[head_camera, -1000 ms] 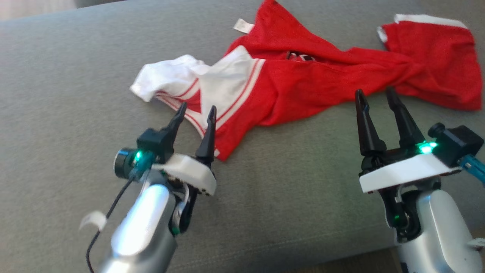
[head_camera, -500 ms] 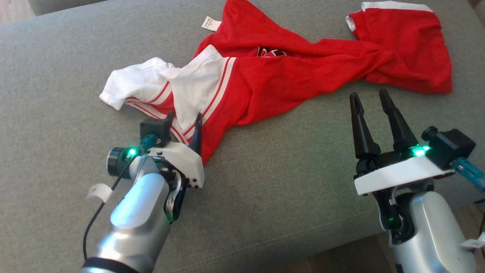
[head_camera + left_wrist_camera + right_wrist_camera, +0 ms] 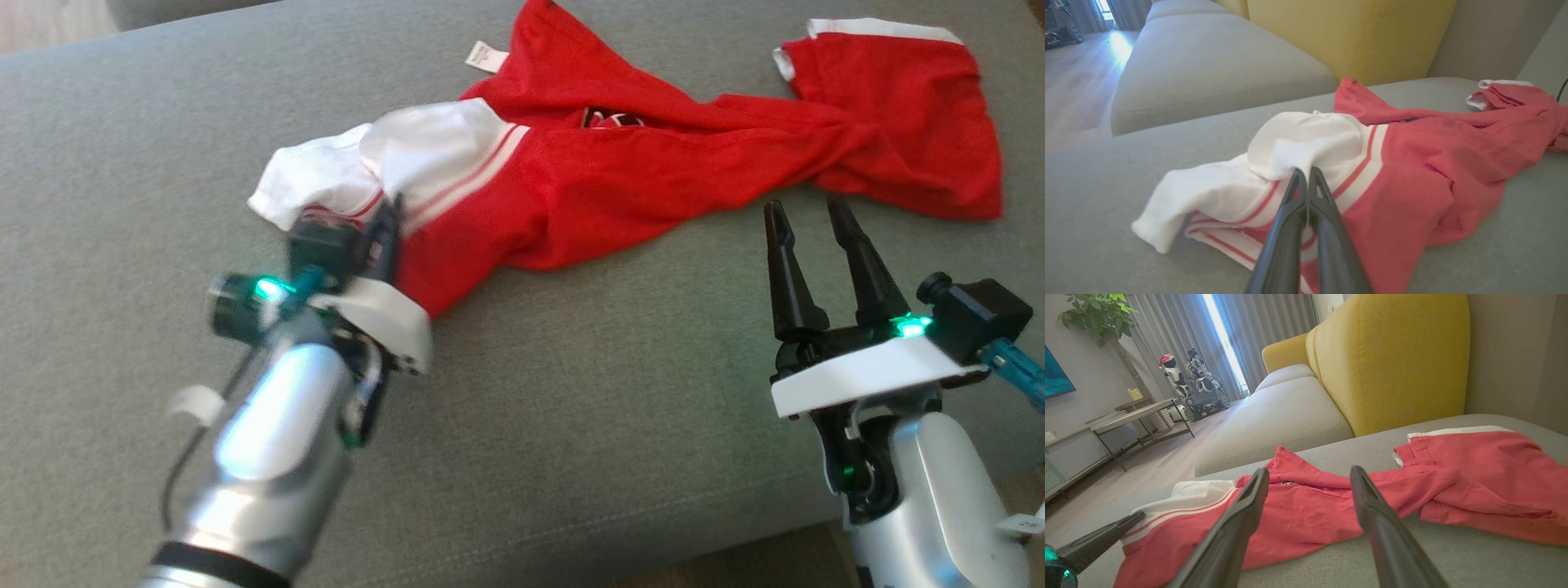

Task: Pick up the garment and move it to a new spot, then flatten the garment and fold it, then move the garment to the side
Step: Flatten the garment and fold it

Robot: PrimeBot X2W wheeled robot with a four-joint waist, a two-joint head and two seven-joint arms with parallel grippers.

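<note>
From my head, my left gripper (image 3: 387, 219) is blurred, its fingertips lost against the shirt (image 3: 620, 175). The shirt's label (image 3: 486, 57) is too small to read, and its dark print (image 3: 612, 120) is half buried in folds. From my left wrist, the far sleeve (image 3: 1515, 92) runs off the right edge.

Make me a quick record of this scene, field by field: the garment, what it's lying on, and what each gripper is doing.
item: red and white garment, crumpled, not yet flattened or folded
surface: grey sofa cushion
left: left gripper, fingers shut on the garment's white striped end
right: right gripper, fingers open, holding nothing, close to the red part
background: yellow backrest behind the cushion
</note>
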